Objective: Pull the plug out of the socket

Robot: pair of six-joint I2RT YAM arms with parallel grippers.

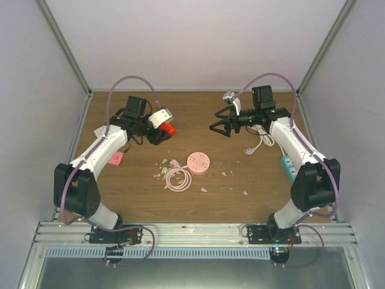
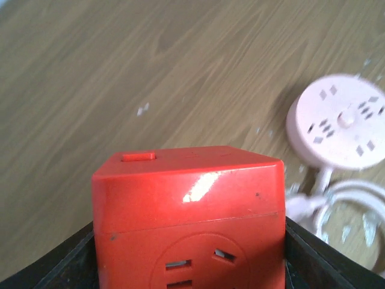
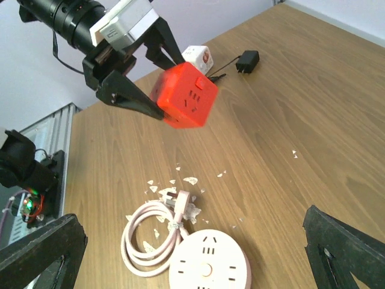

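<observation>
Top view: left gripper [image 1: 161,133] pinches red cube socket [image 1: 169,129] at 10 o'clock, off the desk [image 1: 132,192], carrying it; right gripper [image 1: 219,128] spread, facing it from 2 o'clock. Left wrist: its near face shows empty slots. Right wrist: cube tilted, nothing plugged into faces shown.

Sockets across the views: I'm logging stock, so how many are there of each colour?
Red: 1, the red cube in the left pincer
Pink: 2, the round socket and the pink block by the left arm
Teal: 1, the teal strip
White: 1, the white cube
Total: 5
</observation>
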